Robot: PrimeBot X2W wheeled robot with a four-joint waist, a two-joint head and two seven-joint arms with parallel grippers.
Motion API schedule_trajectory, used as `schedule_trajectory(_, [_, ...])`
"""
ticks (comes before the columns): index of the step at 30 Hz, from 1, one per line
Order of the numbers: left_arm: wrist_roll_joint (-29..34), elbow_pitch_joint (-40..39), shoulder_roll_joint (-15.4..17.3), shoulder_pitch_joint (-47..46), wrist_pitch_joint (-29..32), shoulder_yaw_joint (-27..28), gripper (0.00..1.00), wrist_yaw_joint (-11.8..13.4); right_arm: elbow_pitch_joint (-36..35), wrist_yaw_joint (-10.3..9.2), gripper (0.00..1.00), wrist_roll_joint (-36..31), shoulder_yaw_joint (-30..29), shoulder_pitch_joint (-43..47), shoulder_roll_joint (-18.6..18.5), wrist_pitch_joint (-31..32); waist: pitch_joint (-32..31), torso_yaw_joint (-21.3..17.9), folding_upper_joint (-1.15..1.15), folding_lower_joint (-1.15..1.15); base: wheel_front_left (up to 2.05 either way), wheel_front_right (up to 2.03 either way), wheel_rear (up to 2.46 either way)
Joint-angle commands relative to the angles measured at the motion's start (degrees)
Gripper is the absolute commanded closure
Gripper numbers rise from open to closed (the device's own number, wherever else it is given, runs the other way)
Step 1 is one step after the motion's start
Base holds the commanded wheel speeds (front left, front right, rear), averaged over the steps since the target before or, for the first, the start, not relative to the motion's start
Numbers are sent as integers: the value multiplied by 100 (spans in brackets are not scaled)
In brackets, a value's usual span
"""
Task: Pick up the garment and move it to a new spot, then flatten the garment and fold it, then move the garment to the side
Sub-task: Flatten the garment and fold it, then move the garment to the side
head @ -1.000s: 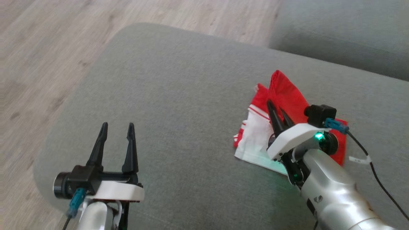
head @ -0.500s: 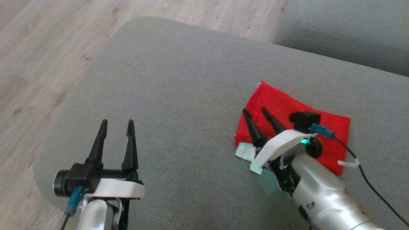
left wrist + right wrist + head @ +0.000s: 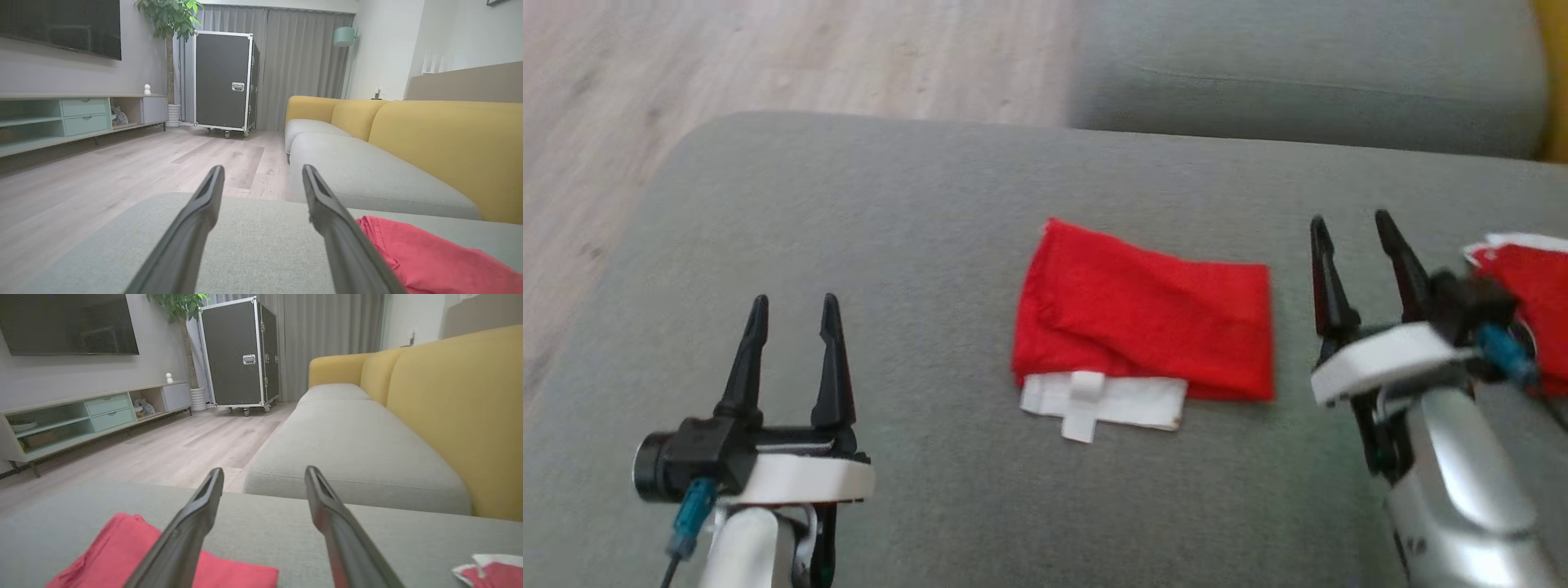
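The garment (image 3: 1147,314) is red with a white band along its near edge. It lies folded into a rectangle on the grey ottoman (image 3: 890,204), between my two arms. In the wrist views the garment (image 3: 429,257) shows as red cloth at the lower right of the left view, and the garment (image 3: 122,555) at the lower left of the right view. My left gripper (image 3: 794,302) is open over bare cushion to the garment's left. My right gripper (image 3: 1350,220) is open just right of the garment, apart from it. Both hold nothing, as the left gripper (image 3: 262,169) and right gripper (image 3: 264,470) show.
A second red and white cloth (image 3: 1531,273) lies at the far right, behind my right wrist. Beyond the ottoman are a grey sofa seat (image 3: 1298,73) with a yellow backrest (image 3: 449,396), wooden floor (image 3: 768,57) to the left, and a black wheeled case (image 3: 222,79).
My right gripper opened, let go of the garment's red flap, which now lies folded flat, and drew back to the right. The head camera has turned right. The left gripper stayed open.
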Motion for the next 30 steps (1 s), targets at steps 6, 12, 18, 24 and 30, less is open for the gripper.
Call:
schedule_trajectory(6, [81, -300, 41, 29, -29, 302, 0, 134, -1184, 37, 0, -696, -428, 678, 323, -62, -55, -686, 0, 0, 0, 0, 0])
schedule_trajectory(12, [101, -192, 41, 170, -29, 321, 0, 234, -1666, 37, 0, -799, -647, 1317, 414, -62, -27, -859, 0, 0, 0, 0, 0])
schedule_trajectory(18, [119, -152, 41, 230, -29, 282, 0, 270, -1781, 37, 0, -518, -620, 1526, 419, -62, -32, -936, 0, 0, 0, 0, 0])
schedule_trajectory(24, [118, -154, 41, 143, -29, 197, 0, 265, -1796, 37, 0, -531, -622, 1504, 420, -62, 37, -901, 0, 0, 0, 0, 0])
schedule_trajectory(30, [125, -188, 41, 31, -29, 84, 0, 240, -1562, 37, 0, -417, -486, 1345, 421, -62, 223, -781, 0, 0, 0, 0, 0])
